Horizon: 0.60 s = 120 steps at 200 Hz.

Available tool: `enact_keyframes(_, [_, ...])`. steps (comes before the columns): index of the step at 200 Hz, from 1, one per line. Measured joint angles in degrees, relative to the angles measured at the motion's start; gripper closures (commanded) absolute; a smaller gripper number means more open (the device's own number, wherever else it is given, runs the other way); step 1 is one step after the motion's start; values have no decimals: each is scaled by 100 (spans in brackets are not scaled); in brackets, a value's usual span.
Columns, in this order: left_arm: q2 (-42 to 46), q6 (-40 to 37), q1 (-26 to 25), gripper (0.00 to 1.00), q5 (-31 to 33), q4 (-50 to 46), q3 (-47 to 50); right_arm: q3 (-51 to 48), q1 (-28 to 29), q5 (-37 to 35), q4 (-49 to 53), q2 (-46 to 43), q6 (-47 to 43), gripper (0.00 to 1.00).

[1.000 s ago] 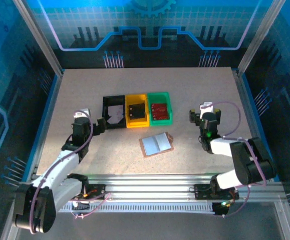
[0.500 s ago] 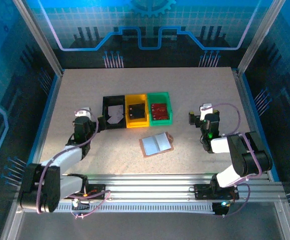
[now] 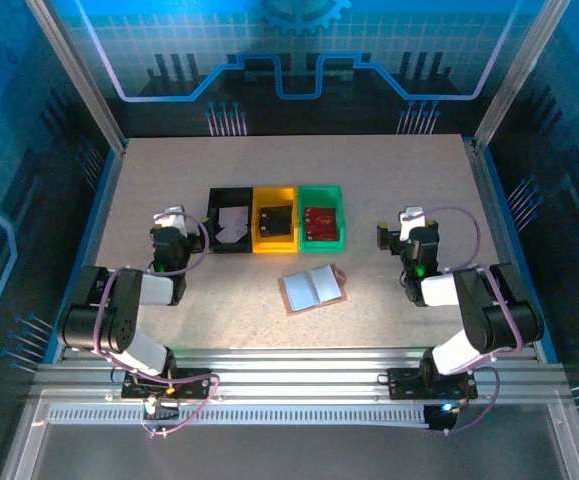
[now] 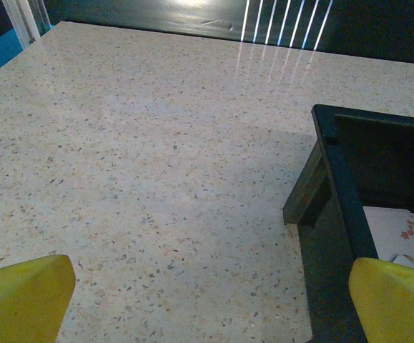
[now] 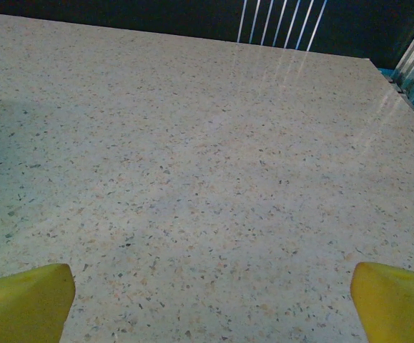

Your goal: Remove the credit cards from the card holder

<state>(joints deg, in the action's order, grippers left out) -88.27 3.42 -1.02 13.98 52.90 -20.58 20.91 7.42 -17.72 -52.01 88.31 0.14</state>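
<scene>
The card holder [image 3: 313, 288] lies open and flat on the table, pale inside facing up, with nothing touching it. A white card [image 3: 232, 226] lies in the black tray [image 3: 212, 222], a dark card [image 3: 273, 220] in the yellow tray [image 3: 274, 243], and a red card [image 3: 318, 218] in the green tray [image 3: 320, 240]. My left gripper [image 3: 181, 232] stands open and empty just left of the black tray [image 4: 333, 179]; its yellow fingertips [image 4: 22, 300] frame bare table, and the white card [image 4: 400, 230] peeks out inside the tray. My right gripper [image 3: 401, 234] is open and empty right of the green tray, over bare table [image 5: 207, 214].
The three trays stand in a row behind the card holder. Both arms are folded back near their bases [image 3: 149, 355]. Metal rails run along the near edge [image 3: 299, 365], and blue walls enclose the table on the sides and back.
The left arm has folded back toward its base, its elbow swinging in and its gripper shifting slightly toward the black tray. The right arm tucked in a little. Both grippers stayed open.
</scene>
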Motion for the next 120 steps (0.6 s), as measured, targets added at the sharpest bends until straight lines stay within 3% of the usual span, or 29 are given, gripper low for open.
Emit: enact_keyframes(120, [-9,-61,-33,1,31,37,0,0,7,-2,-44,2,-4,0])
